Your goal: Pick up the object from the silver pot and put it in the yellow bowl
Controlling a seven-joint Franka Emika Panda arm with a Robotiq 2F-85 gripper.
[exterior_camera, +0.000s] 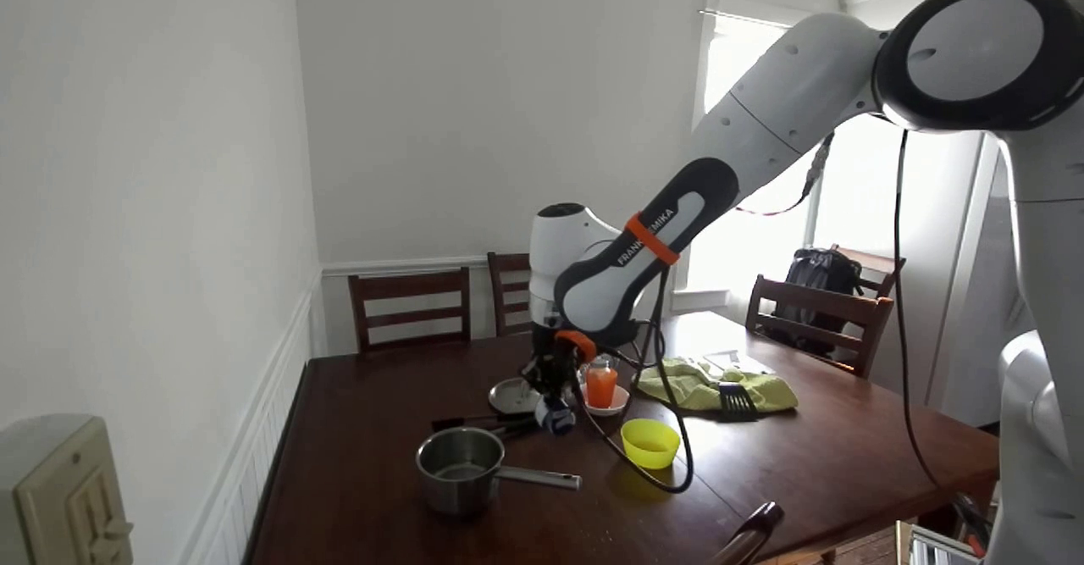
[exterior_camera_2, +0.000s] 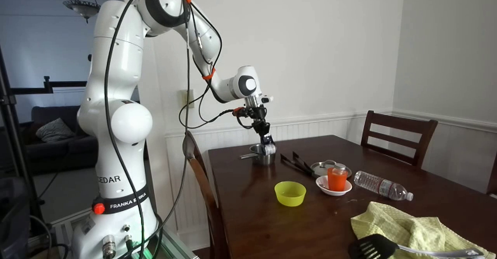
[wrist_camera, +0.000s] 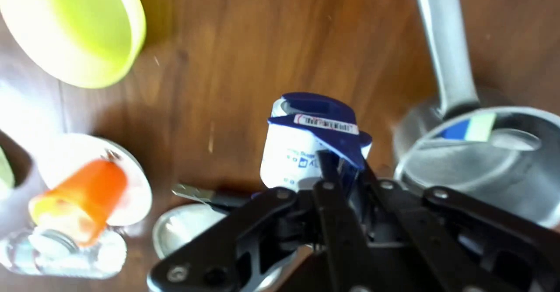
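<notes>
Dark table (exterior_camera: 364, 429) beneath, gripper (wrist_camera: 345, 165) clamped on a blue-and-white object (wrist_camera: 288, 156). Overlapping the silver pot (exterior_camera_2: 264, 160) in an exterior view; by the wrist view, clear of it, pot at three o'clock, yellow bowl (wrist_camera: 87, 33) at ten, barcode label (wrist_camera: 326, 123) visible only there.

Pincer (exterior_camera: 552, 391) with object (exterior_camera: 555, 418) between silver pot (exterior_camera: 457, 489) and yellow bowl (exterior_camera: 650, 455)

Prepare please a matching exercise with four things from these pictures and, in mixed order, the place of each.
Things
1. white-and-blue object
2. yellow round bowl
3. clear container with orange contents
4. black slotted spatula

Places
A. in a round white dish
B. partly over a yellow-green cloth
C. held by the black gripper
D. directly on the brown table

Pairs: 1-C; 2-D; 3-A; 4-B
</notes>
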